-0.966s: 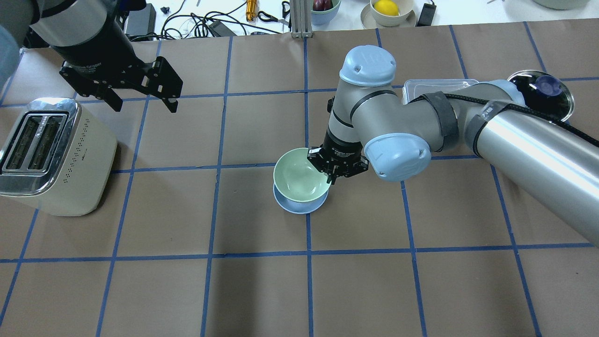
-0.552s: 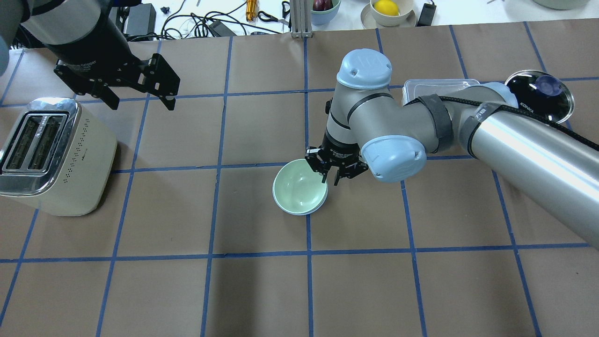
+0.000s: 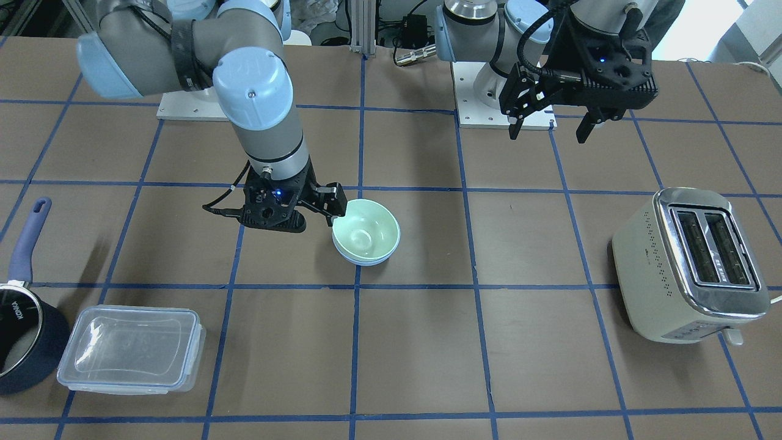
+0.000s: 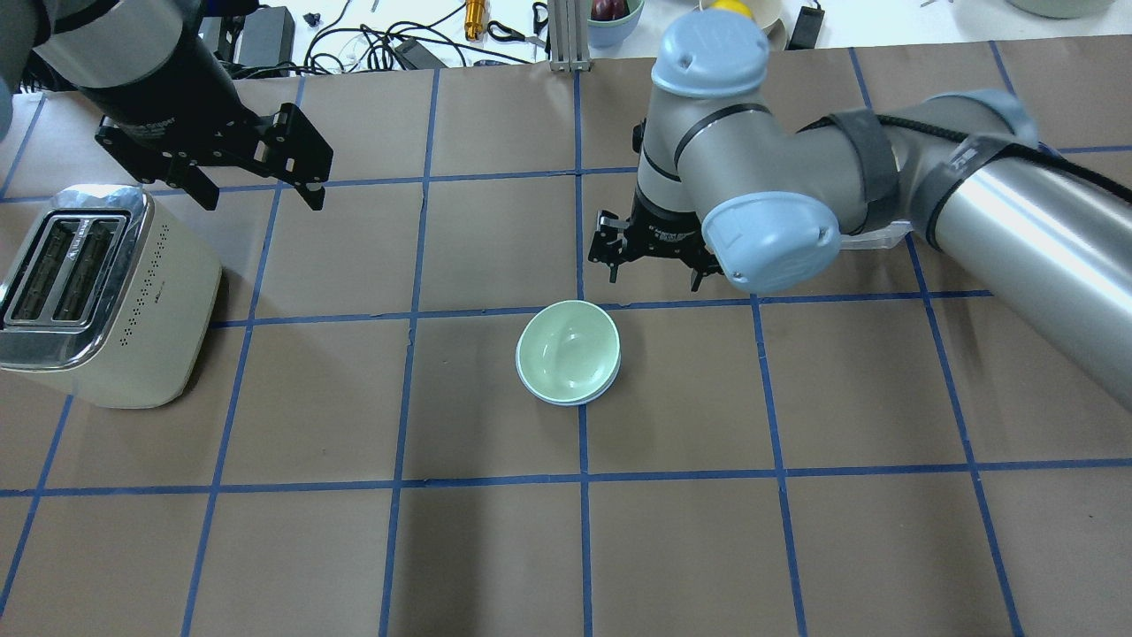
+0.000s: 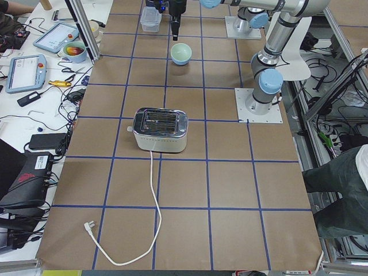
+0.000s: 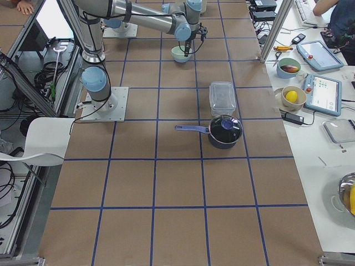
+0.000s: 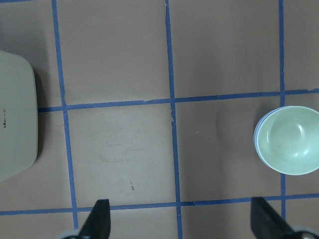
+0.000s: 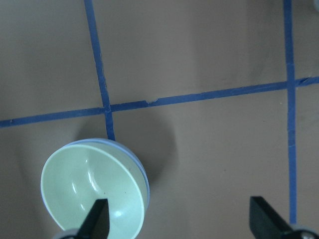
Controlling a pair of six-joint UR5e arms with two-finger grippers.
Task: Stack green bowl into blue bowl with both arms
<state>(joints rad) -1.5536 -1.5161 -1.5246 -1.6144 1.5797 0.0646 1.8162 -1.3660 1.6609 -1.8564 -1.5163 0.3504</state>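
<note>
The green bowl (image 4: 568, 349) sits nested inside the blue bowl (image 4: 608, 384) near the table's middle; only the blue rim shows under it. They also show in the front view, green bowl (image 3: 366, 232) in blue bowl (image 3: 361, 261). My right gripper (image 4: 653, 276) is open and empty, raised just beyond the bowls and apart from them; it also shows in the front view (image 3: 293, 215). Its wrist view shows the green bowl (image 8: 92, 191) at lower left. My left gripper (image 4: 263, 190) is open and empty, high near the toaster. Its wrist view shows the green bowl (image 7: 289, 139) at far right.
A cream toaster (image 4: 97, 292) stands at the table's left. A clear lidded container (image 3: 128, 348) and a dark navy saucepan (image 3: 24, 330) sit on my right side. Cables, tools and bowls lie beyond the table's far edge (image 4: 424, 44).
My right gripper opened and let go of the green bowl, which settled into the blue bowl. The gripper then rose and drew back from the bowls. My left gripper shifted slightly left.
</note>
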